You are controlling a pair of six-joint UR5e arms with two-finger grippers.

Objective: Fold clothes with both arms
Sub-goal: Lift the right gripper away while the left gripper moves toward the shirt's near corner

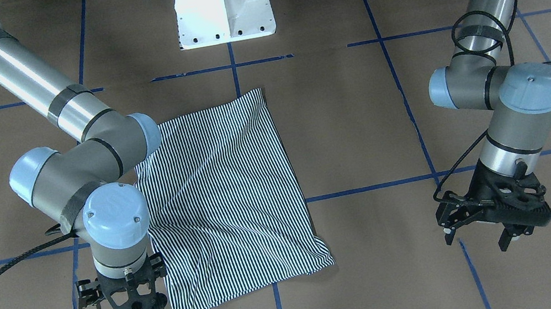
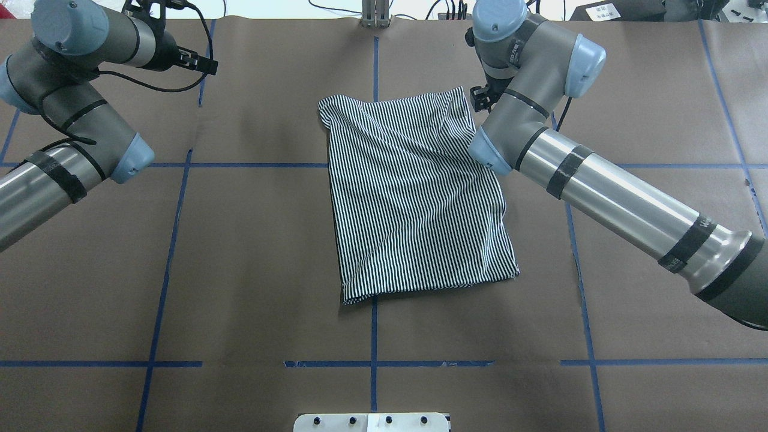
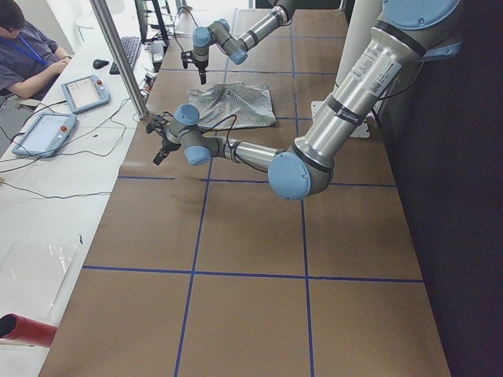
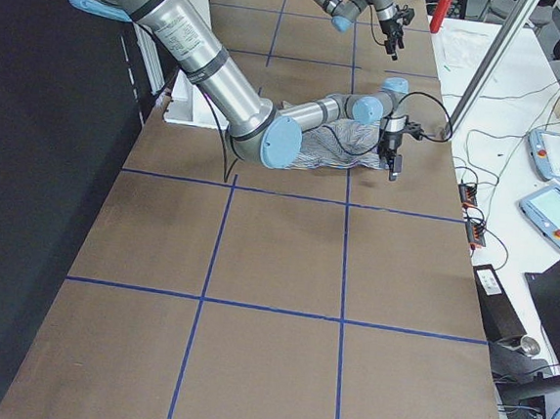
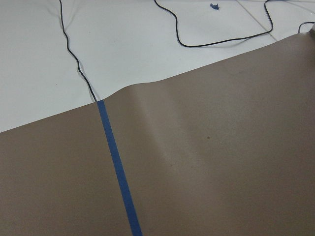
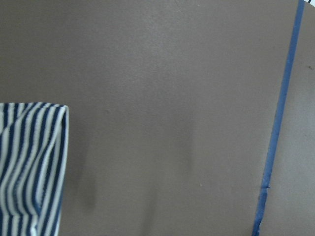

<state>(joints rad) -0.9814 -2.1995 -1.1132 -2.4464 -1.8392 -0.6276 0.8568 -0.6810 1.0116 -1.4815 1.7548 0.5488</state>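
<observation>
Lying folded flat on the table (image 1: 386,281), striped shirt (image 1: 229,196). Right gripper (image 1: 130,304) hangs just beside its corner and it is open and empty. Left gripper (image 1: 478,240) well apart from shirt, released, empty.

The left arm (image 2: 90,120) is bent at the elbow over the counter's left part. Its wrist is turned so the left gripper (image 1: 477,239) hangs tilted above the counter, close to the far edge. Its fingers (image 1: 505,240) are spread apart with nothing between them.

The right arm (image 2: 624,197) stretches diagonally from the near right corner toward the counter's middle, forearm straight. Its wrist is folded over so the right gripper (image 1: 130,304) points straight down, close above the counter. That gripper's fingers are spread apart.
</observation>
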